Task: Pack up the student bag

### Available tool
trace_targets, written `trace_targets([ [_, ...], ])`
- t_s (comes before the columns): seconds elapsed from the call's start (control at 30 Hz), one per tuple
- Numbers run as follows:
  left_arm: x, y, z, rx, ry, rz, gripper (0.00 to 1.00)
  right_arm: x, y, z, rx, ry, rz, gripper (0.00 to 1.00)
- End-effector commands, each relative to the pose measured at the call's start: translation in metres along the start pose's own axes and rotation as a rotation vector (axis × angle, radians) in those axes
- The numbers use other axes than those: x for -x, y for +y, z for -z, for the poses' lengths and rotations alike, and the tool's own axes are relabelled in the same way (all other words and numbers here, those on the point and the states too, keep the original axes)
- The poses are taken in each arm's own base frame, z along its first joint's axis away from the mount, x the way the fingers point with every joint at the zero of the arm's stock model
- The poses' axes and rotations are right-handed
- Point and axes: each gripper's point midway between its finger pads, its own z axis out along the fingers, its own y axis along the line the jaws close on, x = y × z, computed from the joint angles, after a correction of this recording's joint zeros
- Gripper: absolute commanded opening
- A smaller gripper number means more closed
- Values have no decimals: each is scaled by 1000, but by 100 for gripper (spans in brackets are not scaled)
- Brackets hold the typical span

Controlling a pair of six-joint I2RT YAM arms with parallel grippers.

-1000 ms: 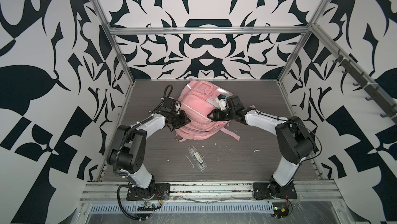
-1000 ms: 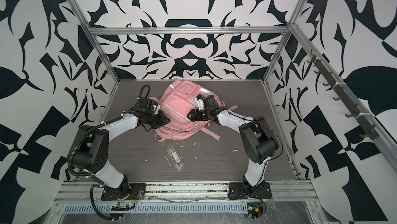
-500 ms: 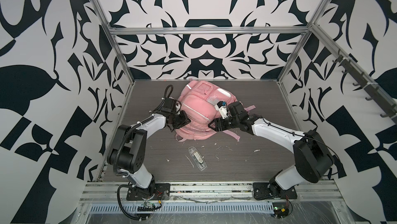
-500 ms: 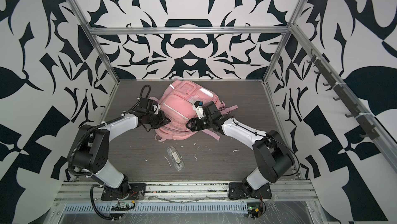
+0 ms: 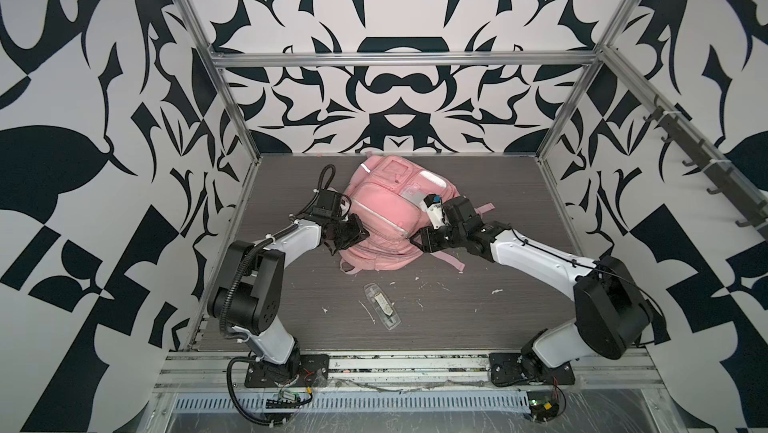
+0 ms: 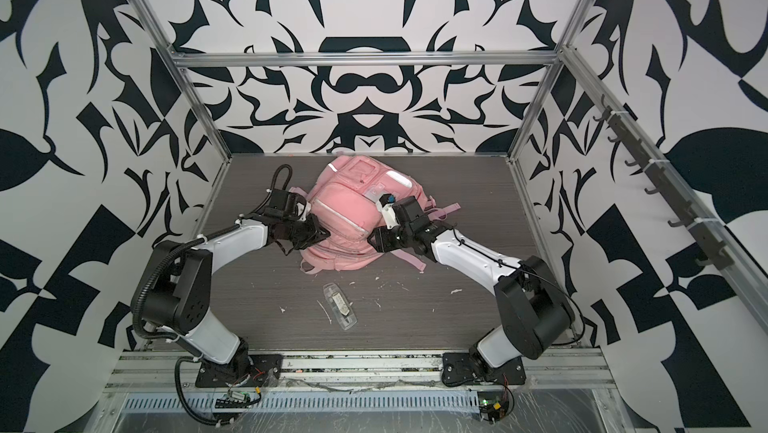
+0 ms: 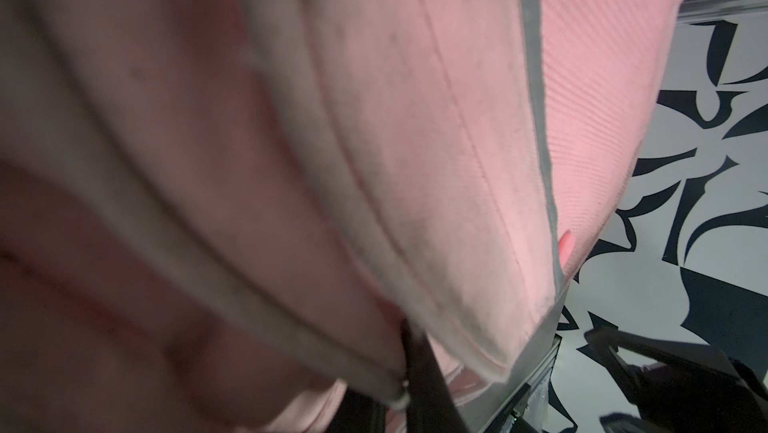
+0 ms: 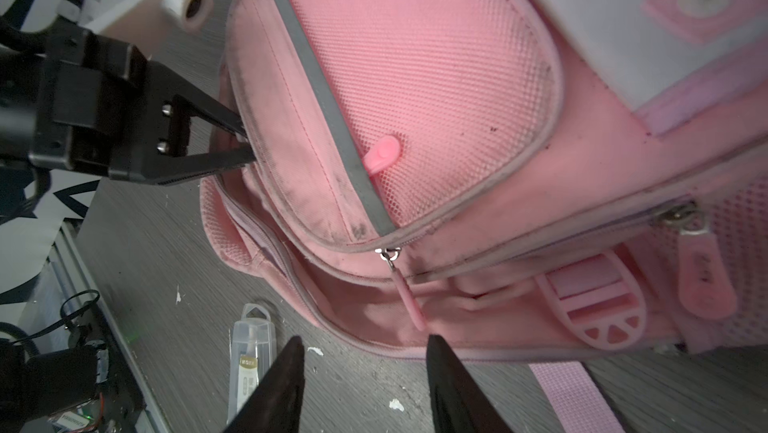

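Looking at this rig, the pink bag (image 5: pixel 384 210) is lying on the surface (image 5: pixel 523 194) toward the back middle, between both arms. On one side the left end effector (image 8: pixel 249 146) is clenched on the bag's side edge, pinching the grubby fabric near the grey strip (image 8: pixel 328 98). Meanwhile the right end effector (image 8: pixel 363 339) is released, fingers apart with nothing between them, just short of a pink zip pull (image 8: pixel 409 302) by the bag's front edge. A clear case (image 5: pixel 382 312) sits on the surface in front, apart from the bag.

We see a pink backpack (image 5: pixel 382 210) with grey strips (image 8: pixel 324 90); our surface (image 5: pixel 478 318) is dark grey woodgrain; walls (image 5: pixel 395 90) carry black-and-white swirls.
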Motion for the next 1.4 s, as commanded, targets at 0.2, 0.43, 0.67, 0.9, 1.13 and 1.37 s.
trace_targets([
  [0.2,-10,-7,1,-24,33,-10,12,2,-14,-18,-56,10,21,40],
  [0.43,-12,-5,0,-21,37,-7,12,2,-15,-25,-49,17,13,40],
  [0.67,-11,-5,-3,-24,40,-1,12,4,-17,-39,-41,28,-4,41],
  [0.9,-12,-5,-3,-24,40,-1,12,-2,-16,-40,-28,44,-5,31],
  [1.13,-12,-3,-5,-24,45,4,12,-5,-5,-29,-17,31,4,23],
  [1.37,-11,-8,-5,-38,44,12,12,-6,12,-19,-6,39,32,12],
])
